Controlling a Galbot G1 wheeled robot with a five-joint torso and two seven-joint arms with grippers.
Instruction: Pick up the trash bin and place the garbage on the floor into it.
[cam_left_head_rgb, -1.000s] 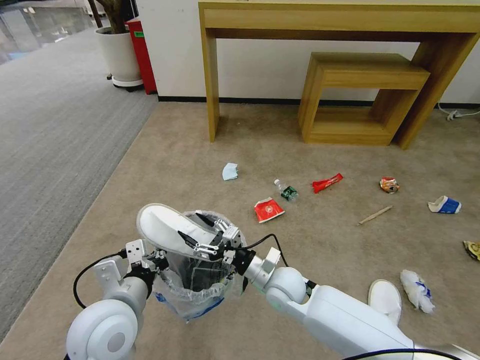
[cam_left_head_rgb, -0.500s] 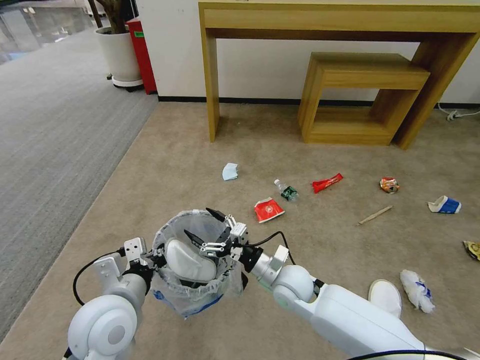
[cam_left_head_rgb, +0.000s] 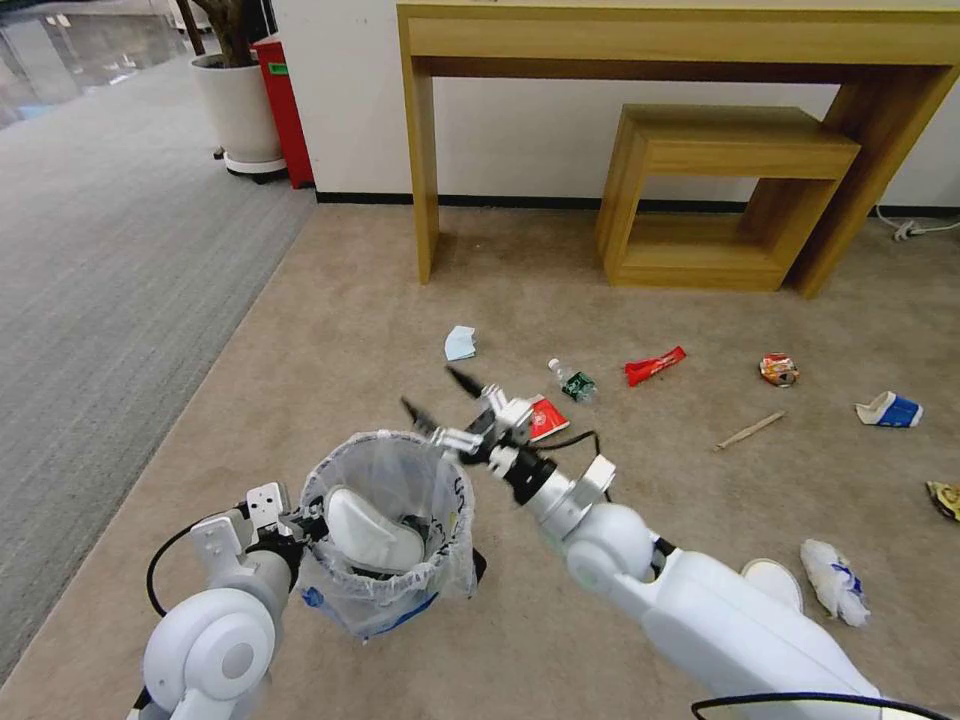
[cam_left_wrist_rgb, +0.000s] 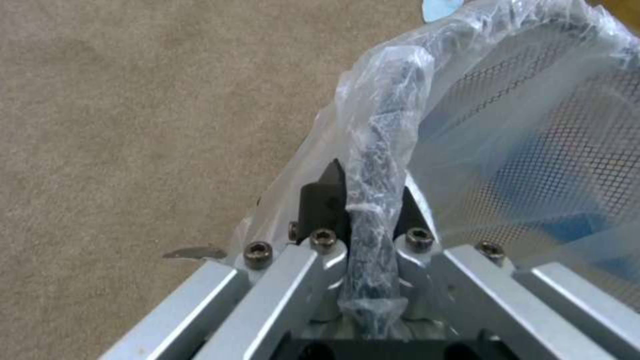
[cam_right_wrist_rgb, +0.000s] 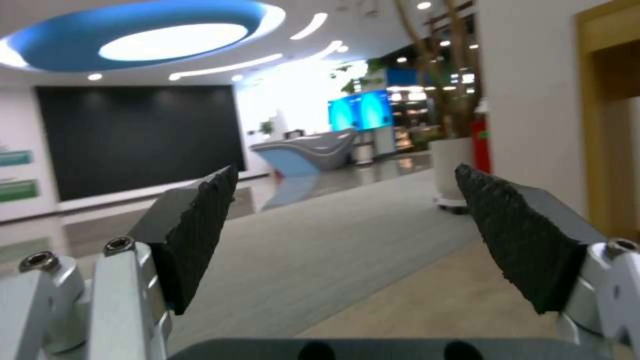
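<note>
The trash bin (cam_left_head_rgb: 440, 560), dark with a crinkly plastic liner, hangs just above the beige floor (cam_left_head_rgb: 350, 330). My left gripper (cam_left_head_rgb: 303, 522) is shut on its near rim; the left wrist view shows that gripper (cam_left_wrist_rgb: 368, 186) clamping the bagged rim of the bin (cam_left_wrist_rgb: 533, 150). One white slipper (cam_left_head_rgb: 368, 525) lies inside. My right gripper (cam_left_head_rgb: 432, 392) hovers open and holding nothing above the bin's far edge, its pads (cam_right_wrist_rgb: 200, 220) wide apart. The garbage on the carpet includes a blue mask (cam_left_head_rgb: 460, 343), mini bottle (cam_left_head_rgb: 573, 381), red wrapper (cam_left_head_rgb: 655, 365), cup (cam_left_head_rgb: 888, 410), stick (cam_left_head_rgb: 750, 430), tissue (cam_left_head_rgb: 833, 582) and a second slipper (cam_left_head_rgb: 772, 583).
A tall wooden desk (cam_left_head_rgb: 680, 40) and a low wooden bench (cam_left_head_rgb: 730, 190) stand against the far wall. A white planter (cam_left_head_rgb: 240, 110) and a red stand (cam_left_head_rgb: 283, 110) are at the far left beside grey ribbed carpet (cam_left_head_rgb: 100, 250). A cable (cam_left_head_rgb: 915, 228) lies at the right wall.
My right gripper let the white slipper drop into the bin, then rose and moved away toward the far side, staying open. The left gripper keeps its hold on the rim.
</note>
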